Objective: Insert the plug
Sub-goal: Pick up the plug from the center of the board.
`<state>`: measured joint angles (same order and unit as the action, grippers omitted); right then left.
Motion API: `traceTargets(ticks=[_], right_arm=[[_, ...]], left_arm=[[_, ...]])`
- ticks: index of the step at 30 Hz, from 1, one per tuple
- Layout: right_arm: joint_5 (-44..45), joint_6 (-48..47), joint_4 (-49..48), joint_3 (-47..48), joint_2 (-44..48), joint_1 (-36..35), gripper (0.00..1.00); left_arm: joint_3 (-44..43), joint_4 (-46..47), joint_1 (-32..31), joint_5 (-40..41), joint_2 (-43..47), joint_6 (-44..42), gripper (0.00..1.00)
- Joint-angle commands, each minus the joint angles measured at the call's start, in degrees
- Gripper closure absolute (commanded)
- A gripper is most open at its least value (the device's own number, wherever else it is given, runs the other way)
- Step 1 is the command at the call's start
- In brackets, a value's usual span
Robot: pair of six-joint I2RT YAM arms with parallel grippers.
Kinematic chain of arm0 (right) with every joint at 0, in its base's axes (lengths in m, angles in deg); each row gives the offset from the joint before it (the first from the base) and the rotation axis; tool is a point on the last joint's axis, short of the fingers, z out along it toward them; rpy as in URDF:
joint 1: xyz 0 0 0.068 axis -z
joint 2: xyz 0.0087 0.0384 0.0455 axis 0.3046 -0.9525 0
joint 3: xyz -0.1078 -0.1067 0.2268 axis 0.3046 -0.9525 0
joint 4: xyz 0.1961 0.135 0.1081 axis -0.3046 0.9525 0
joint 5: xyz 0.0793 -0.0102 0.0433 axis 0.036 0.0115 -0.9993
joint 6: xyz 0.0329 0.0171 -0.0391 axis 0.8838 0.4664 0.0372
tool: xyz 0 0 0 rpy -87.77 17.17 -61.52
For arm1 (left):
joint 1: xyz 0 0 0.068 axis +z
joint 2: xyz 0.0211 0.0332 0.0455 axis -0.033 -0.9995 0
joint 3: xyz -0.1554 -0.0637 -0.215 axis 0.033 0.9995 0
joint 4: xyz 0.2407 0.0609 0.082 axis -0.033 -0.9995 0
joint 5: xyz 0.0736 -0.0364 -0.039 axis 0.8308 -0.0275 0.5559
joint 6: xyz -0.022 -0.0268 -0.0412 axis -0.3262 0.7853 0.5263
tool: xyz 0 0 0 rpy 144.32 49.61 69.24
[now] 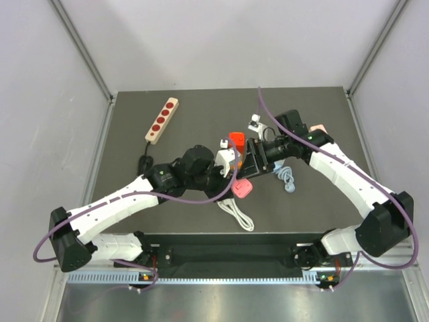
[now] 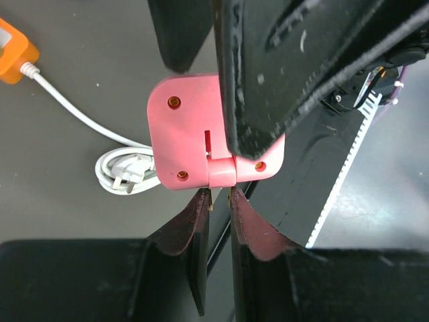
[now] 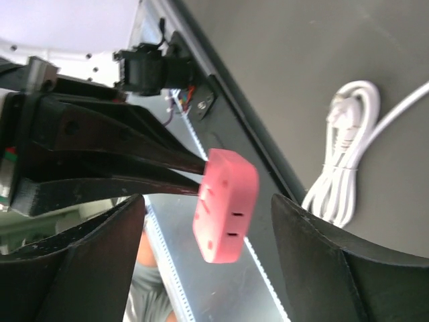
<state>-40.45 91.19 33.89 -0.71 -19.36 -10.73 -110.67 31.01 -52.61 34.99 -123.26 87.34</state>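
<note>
The plug [image 3: 224,204] is off the table [image 1: 194,114] and hangs in the air between the two arms, near the middle of the workspace. The left gripper [image 2: 220,194] has it: its jaws are drawn narrow and pinch a thin tab on the block's edge, with most of the pink-red body sticking out beyond the fingertips. The right gripper [image 3: 208,200] stands around the block with its jaws wide. One finger is on each side and a clear gap shows on both, so it holds nothing. By the look of it, picking up is done and a handover or a firmer second grip is the step in hand. The pinch on the tab seems too slight to push a plug home. Insertion itself is not begun. No socket is near the block, and the orange power strip [image 2: 12,50] lies on the table beside it, its white cord running to a coiled cable [image 2: 127,171]. A beige strip with red sockets [image 1: 163,121] lies well apart at the far left. I cannot tell which of the two is meant to receive the plug. What remains, then, is most of the task — securing the block, carrying it over a socket, squaring it up and pressing it in
</note>
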Motion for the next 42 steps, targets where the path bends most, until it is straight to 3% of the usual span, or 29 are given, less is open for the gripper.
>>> traceTargets(ticks=[1,8,15,21,31,37,42], right_arm=[[-4.76,0.85,-1.4,0.03,0.25,-1.85,0.26],[-4.32,0.77,-0.88,-1.81,-1.59,-2.73,0.39],[-4.76,0.24,-1.06,-2.43,-1.41,-4.4,0.44],[-4.76,-0.02,-1.41,-3.04,-2.21,-5.28,0.58],[-4.32,0.15,-2.81,-5.33,-2.21,-5.63,0.56],[-6.08,1.91,-6.15,-5.85,-1.94,-5.98,0.67],[-6.26,3.58,-8.87,-7.0,-2.38,-5.98,0.65]], left_arm=[[-0.6,2.4,-0.87,-1.85,0.99,-1.93,1.0],[-1.13,2.57,-1.4,-1.32,0.9,-2.45,1.0],[-0.69,2.75,-1.57,-0.89,1.43,-2.72,1.0],[-0.69,3.45,-1.66,-0.18,1.08,-2.89,1.0],[0.45,4.24,-1.57,0.08,2.04,-2.81,1.0],[0.63,4.42,-1.66,-0.45,1.95,-2.89,1.0],[0.98,4.6,-1.66,-0.18,2.13,-3.42,1.0]])
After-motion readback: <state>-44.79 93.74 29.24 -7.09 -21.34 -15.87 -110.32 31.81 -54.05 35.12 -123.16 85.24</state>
